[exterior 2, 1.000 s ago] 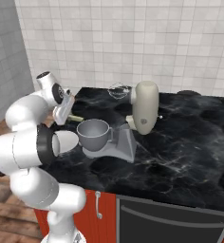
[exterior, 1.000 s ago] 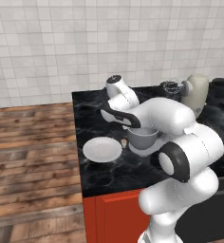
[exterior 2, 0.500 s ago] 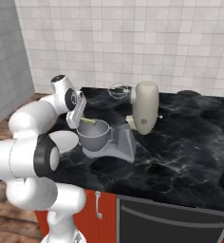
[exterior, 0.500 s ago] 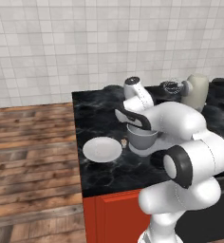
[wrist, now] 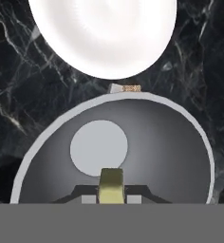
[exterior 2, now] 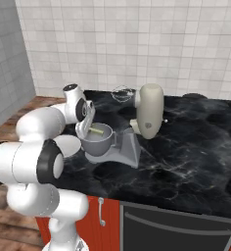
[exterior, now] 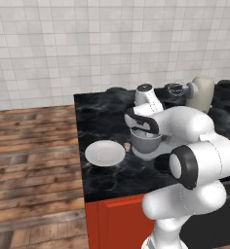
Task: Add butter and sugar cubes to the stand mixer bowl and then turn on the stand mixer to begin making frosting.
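One butter (wrist: 111, 184), one stand mixer bowl (wrist: 180, 137)

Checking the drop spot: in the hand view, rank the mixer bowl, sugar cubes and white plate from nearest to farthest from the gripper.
1. stand mixer bowl, directly under the gripper.
2. sugar cubes, just past the bowl's far rim.
3. white plate, beyond them.

Glossy white rounded arm (exterior: 195, 146) segments, dark grey-black joint rings, bulbous elbow, white wrist cap, small dark finger tips
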Robot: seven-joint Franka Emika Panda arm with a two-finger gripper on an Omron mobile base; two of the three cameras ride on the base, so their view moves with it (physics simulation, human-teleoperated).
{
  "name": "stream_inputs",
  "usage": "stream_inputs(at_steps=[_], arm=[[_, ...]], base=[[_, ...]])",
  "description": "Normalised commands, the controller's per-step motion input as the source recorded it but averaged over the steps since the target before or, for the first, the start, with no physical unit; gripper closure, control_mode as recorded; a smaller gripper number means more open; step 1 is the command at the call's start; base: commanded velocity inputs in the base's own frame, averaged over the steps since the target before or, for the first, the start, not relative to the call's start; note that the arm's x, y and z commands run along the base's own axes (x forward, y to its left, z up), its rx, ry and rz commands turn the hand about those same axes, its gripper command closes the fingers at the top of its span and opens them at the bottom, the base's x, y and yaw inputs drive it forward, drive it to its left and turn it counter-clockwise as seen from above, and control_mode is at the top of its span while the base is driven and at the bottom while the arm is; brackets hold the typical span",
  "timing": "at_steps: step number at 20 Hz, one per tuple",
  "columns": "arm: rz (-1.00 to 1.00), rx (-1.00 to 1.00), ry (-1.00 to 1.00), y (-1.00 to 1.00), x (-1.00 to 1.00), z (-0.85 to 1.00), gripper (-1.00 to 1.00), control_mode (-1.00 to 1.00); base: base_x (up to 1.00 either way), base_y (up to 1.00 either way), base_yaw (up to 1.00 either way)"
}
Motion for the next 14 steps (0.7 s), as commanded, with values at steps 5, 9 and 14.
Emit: stream_inputs(at_steps=[5,9,14], arm=[[0.00,0.03,0.07,0.00,0.11,-0.32,1.00,-1.00],[0.00,0.00,0.10,0.00,0.22,-0.33,-1.00,-1.00],[0.00,0.00,0.05,0.00,0.11,-0.10,-1.00,-1.00]], base=[[0.00,0.00,0.00],[0.00,0.00,0.00],[0.00,0.00,0.00]])
